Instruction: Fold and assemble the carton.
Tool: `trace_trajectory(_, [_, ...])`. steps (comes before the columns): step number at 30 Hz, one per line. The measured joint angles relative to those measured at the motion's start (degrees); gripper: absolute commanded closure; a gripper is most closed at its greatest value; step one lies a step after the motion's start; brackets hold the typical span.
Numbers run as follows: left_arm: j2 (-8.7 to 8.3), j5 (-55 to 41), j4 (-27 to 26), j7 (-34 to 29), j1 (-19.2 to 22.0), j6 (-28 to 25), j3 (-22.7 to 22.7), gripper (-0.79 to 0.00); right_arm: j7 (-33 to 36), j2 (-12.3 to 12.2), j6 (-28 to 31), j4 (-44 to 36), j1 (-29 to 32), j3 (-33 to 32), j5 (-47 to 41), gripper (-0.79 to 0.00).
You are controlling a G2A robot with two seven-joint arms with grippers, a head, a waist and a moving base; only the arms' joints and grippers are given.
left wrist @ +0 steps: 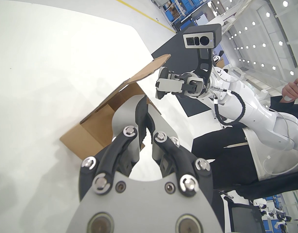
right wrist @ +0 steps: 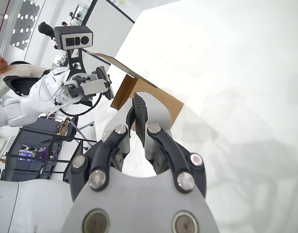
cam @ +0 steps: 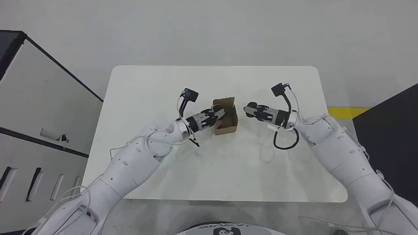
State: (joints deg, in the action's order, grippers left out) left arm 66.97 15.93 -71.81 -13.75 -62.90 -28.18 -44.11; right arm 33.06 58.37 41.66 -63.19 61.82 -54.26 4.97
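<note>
A small brown carton [cam: 226, 119] stands open-topped at the middle of the white table [cam: 157, 91], with one flap [left wrist: 149, 70] raised at a slant. My left gripper [cam: 213, 115] is shut, its fingertips right against the carton's left side, and nothing shows between them. In its own view the gripper [left wrist: 144, 103] lies along the carton [left wrist: 95, 127]. My right gripper [cam: 248, 109] is shut too and hovers a short way off the carton's right side, near the raised flap. Its own view shows the gripper [right wrist: 138, 103] with pads pressed together before the carton [right wrist: 163, 98].
A grey cabinet [cam: 32, 104] stands off the table's left edge and a dark surface [cam: 392, 130] off its right. The table is bare around the carton, with wide room toward the front and back edges.
</note>
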Motion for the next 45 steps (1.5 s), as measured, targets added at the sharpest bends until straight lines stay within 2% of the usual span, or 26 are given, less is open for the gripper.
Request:
trace_trajectory(23, [3.13, 2.4, 6.1, -0.4, 2.0, 1.0, 2.2, 0.0, 0.8, 0.8, 0.4, 0.5, 0.1, -0.2, 0.4, 0.0])
trace_trajectory(36, [3.22, 3.7, 3.6, -1.0, 0.8, -0.2, 0.1, 0.0, 1.3, 1.2, 0.1, 0.3, 0.1, -0.2, 1.0, 0.0])
trace_trajectory(45, [3.54, 3.3, 4.9, -2.1, 0.2, -0.4, -0.6, 0.0, 1.9, 1.5, 0.0, 0.2, -0.1, 0.0, 1.1, 0.0])
